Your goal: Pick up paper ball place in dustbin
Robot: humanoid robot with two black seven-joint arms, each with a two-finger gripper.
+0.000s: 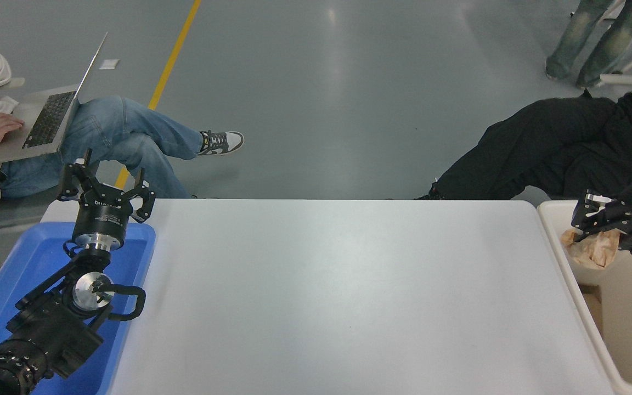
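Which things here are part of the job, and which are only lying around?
Job: crumpled tan paper ball, held by the right gripper above the large cream plastic dustbin.
Around: shallow blue plastic tray under the parked left gripper; white table.

Glossy grey floor (349,82) with a yellow line (170,60) beyond the white table (338,296).

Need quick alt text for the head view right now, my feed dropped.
The right end effector holds the paper ball over the open dustbin at the table's right edge. The left end effector is parked open above the blue tray.
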